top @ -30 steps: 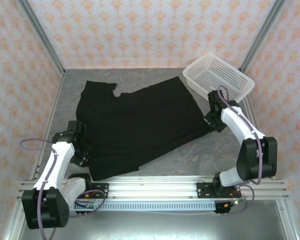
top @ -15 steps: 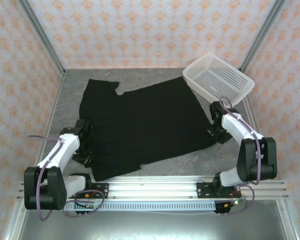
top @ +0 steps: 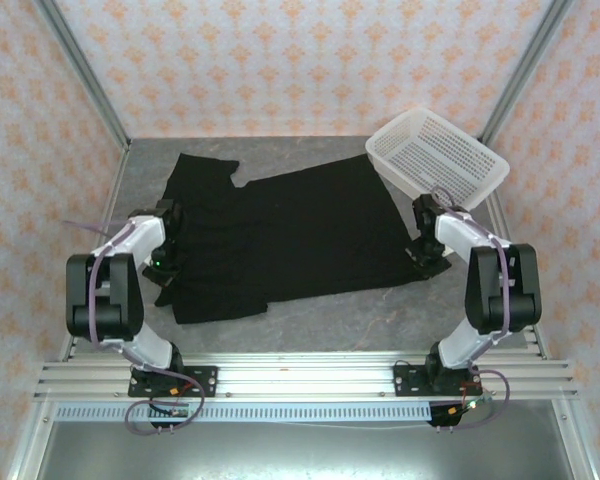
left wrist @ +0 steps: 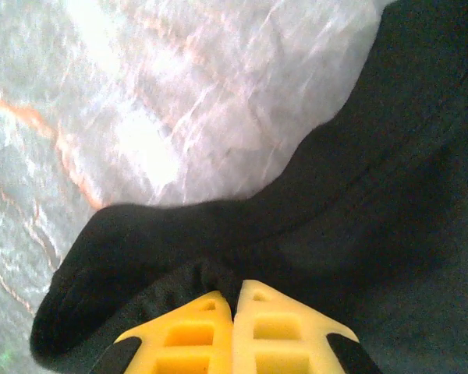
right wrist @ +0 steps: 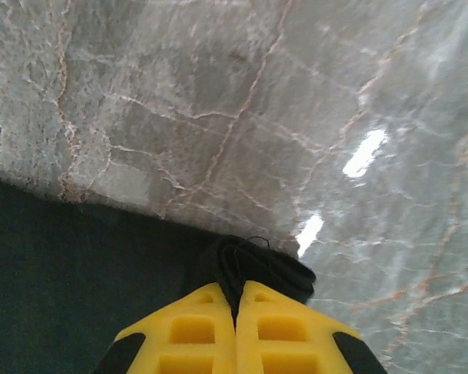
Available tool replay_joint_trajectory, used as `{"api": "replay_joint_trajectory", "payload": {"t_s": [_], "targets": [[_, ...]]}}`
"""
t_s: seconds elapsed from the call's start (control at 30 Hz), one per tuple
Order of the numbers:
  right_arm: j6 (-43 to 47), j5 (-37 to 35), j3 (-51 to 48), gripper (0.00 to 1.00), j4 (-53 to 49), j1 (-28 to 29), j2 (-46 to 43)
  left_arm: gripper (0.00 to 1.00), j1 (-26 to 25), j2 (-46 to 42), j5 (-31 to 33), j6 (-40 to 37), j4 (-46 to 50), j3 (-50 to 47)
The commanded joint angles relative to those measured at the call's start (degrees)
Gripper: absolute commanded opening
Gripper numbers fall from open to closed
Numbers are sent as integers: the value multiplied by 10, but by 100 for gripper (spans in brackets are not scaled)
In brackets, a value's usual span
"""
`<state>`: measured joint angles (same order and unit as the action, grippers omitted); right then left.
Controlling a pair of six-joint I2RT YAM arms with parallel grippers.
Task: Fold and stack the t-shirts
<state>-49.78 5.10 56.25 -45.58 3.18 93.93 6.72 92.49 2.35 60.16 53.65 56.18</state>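
Note:
A plain black t-shirt [top: 280, 235] lies spread across the grey table, with no print showing. My left gripper [top: 164, 264] sits at the shirt's left edge. In the left wrist view its yellow fingertips [left wrist: 235, 294] are pressed together on a bunched fold of the black cloth [left wrist: 359, 195]. My right gripper [top: 421, 254] is at the shirt's right corner. Its yellow fingertips [right wrist: 235, 294] are shut on a small wad of the black cloth [right wrist: 257, 261], just over the marbled tabletop [right wrist: 218, 93].
A white mesh basket [top: 438, 155] stands tilted at the back right, close behind the right arm. Patterned walls and metal posts enclose the table on three sides. An aluminium rail [top: 300, 375] runs along the near edge.
My left gripper has drawn the shirt away from the near rail, so its near edge now lies farther back. The left arm has folded in toward the shirt's left side.

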Motion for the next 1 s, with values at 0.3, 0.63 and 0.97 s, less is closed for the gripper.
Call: {"api": "replay_joint_trajectory", "payload": {"t_s": [0.3,0.63,0.97], "targets": [[-39,14,-42,0,5,15,-17,22,26,2,55,-95,20,47],[-25,21,-24,0,8,24,-5,50,-83,-277,33,-16,138,-71],[-9,29,-12,0,9,27,5,58,-109,-312,-69,115,-21,-225]]}}
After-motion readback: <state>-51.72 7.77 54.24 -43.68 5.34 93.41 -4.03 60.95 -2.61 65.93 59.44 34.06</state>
